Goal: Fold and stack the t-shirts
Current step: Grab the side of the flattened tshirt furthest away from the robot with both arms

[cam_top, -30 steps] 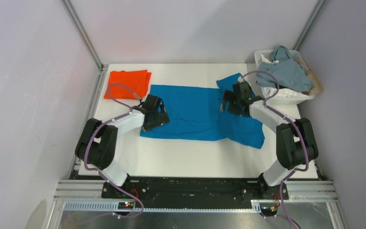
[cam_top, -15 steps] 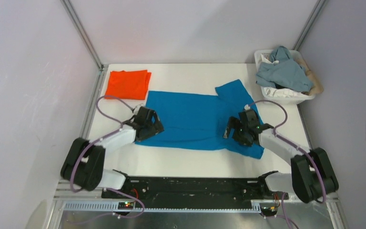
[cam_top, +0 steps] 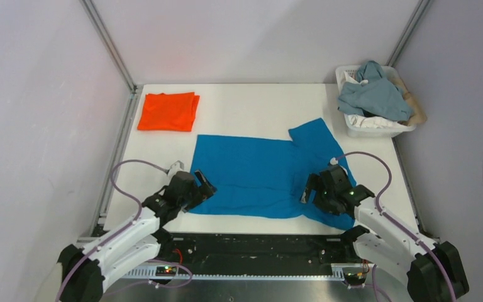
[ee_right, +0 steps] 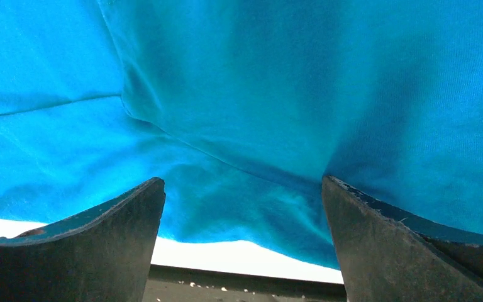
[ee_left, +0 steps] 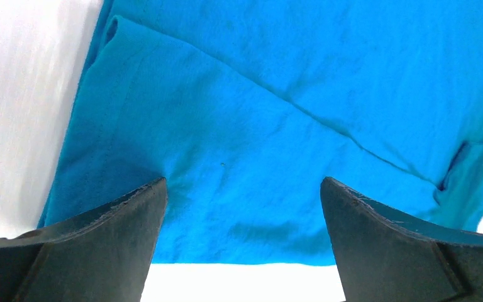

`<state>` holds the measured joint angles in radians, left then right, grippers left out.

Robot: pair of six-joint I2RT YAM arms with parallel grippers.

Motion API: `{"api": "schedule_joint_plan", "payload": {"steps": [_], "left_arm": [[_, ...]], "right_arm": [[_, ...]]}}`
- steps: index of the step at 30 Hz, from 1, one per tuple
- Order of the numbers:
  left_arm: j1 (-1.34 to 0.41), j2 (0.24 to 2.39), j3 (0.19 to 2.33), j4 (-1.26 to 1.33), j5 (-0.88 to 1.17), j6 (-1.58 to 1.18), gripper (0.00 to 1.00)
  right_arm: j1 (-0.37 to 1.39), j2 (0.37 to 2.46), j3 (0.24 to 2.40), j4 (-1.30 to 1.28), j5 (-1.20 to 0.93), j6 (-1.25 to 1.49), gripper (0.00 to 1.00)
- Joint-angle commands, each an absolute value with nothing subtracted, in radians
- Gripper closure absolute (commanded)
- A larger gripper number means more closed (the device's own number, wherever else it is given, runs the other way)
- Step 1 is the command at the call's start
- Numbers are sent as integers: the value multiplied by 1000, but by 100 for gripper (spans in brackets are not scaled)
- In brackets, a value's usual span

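At the near edge: left end effector (cam_top: 202,184), right end effector (cam_top: 311,189) drawn back, jaws apart.
Blue t-shirt (cam_top: 251,173): shifted nearer, flat.

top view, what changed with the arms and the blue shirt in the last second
Both arms drew back toward their bases: the left gripper and right gripper, open, now sit at the near edge of the blue t-shirt, which slid nearer with them. Neither holds anything. The orange t-shirt and the basket stayed put.
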<state>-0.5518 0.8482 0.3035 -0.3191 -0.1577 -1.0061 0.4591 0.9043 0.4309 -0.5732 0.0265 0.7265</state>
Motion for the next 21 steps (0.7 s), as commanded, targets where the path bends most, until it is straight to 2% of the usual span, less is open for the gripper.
{"api": "schedule_joint_plan", "payload": {"steps": [1, 6, 9, 14, 21], "left_arm": [[-584, 765, 228, -650, -89, -1124, 0], [-588, 669, 249, -780, -110, -1125, 0], [-588, 667, 287, -818, -149, -1103, 0], [-588, 700, 358, -826, -150, -1047, 0], [-588, 725, 637, -826, -203, -906, 0]], "right_arm": [[478, 842, 414, -688, 60, 790, 1], [474, 817, 442, -700, 117, 780, 1], [451, 840, 457, -701, 160, 751, 1], [408, 872, 502, -628, 113, 689, 1], [411, 816, 658, -582, 59, 586, 1]]}}
